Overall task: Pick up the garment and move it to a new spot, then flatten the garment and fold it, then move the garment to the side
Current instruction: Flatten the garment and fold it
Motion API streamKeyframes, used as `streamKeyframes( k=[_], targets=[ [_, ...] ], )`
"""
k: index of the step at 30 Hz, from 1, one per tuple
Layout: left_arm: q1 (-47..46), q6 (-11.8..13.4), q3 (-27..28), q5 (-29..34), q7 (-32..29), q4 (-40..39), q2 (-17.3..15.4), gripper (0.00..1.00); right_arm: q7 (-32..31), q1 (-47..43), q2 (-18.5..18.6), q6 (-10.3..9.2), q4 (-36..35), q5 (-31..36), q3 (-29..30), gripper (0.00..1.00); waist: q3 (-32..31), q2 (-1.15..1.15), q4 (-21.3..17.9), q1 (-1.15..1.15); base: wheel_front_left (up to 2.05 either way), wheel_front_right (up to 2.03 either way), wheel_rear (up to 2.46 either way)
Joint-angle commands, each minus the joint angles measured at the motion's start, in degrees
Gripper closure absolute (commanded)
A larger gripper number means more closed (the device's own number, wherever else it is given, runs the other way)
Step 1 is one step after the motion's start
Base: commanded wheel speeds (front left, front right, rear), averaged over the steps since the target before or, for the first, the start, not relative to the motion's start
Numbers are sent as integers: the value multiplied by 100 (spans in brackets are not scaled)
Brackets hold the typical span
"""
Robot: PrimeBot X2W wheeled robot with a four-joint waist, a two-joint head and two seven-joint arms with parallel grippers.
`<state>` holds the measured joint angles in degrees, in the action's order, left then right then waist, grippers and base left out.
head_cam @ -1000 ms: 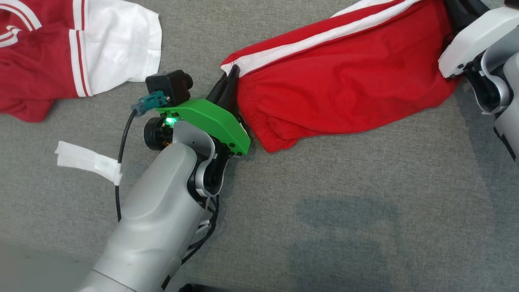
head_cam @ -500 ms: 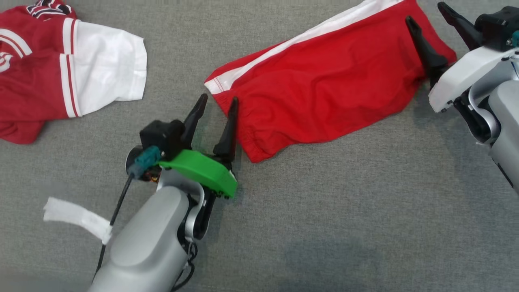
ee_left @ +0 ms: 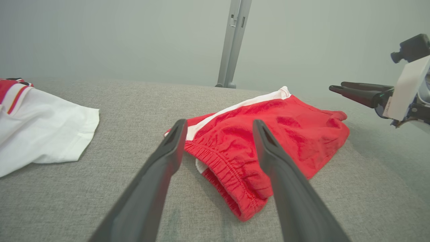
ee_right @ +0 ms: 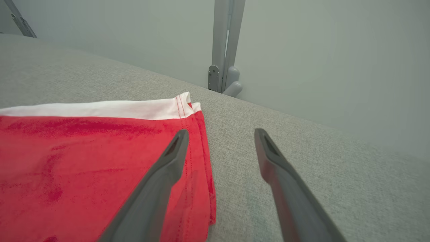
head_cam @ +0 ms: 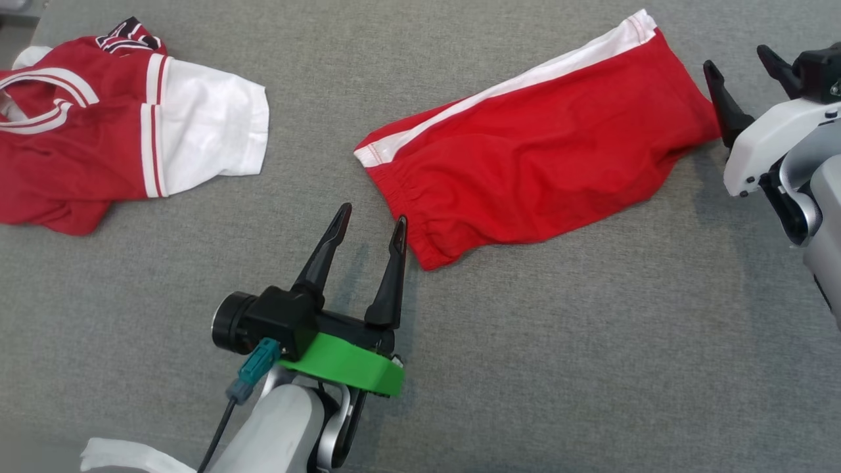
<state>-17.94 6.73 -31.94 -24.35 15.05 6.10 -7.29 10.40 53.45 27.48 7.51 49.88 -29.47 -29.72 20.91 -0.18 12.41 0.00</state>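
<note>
Garment [head_cam: 539, 157]: red shorts with a white side stripe, lying flat and slightly creased on the grey worktop [head_cam: 591, 368], right of centre, running diagonally from near-left to far-right. The gathered waistband is at the near-left end and the stitched hem at the far-right end. Nothing holds it.

The left jaws stand open and empty, near-left of the waistband. The fingers [head_cam: 391, 282] point toward the far side, and the right-hand tip is just beside the waistband edge.

The right jaws are also open and empty at the hem end. In the right wrist view one finger [ee_right: 161, 181] lies over the hem corner and the other over bare worktop.

A second red-and-white jersey [head_cam: 98, 138] is crumpled at the far left, well apart from the shorts. A white strip [head_cam: 125, 456] lies at the near-left edge.
</note>
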Motion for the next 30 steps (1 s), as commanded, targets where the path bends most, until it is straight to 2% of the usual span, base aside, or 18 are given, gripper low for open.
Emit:
streamKeyframes(
  k=[1,7,13,21,30],
  targets=[
    [43,-46,54,43,16,16,31,0,-33,59,-26,-4,76,69,43,0,329,18,355,0,0,0,0],
    [94,-435,331,313,16,180,354,0,-502,438,-294,-4,857,431,257,0,542,18,692,0,0,0,0],
    [203,-616,560,435,16,345,430,0,-894,423,-488,-1,1412,468,273,0,404,18,757,0,0,0,0],
    [331,-673,652,355,16,431,440,0,-1151,391,-493,-8,1919,486,356,0,147,18,575,0,0,0,0],
    [341,-690,518,293,16,509,438,0,-1088,402,-451,-14,2237,611,483,0,148,18,554,0,0,0,0]
  ],
)
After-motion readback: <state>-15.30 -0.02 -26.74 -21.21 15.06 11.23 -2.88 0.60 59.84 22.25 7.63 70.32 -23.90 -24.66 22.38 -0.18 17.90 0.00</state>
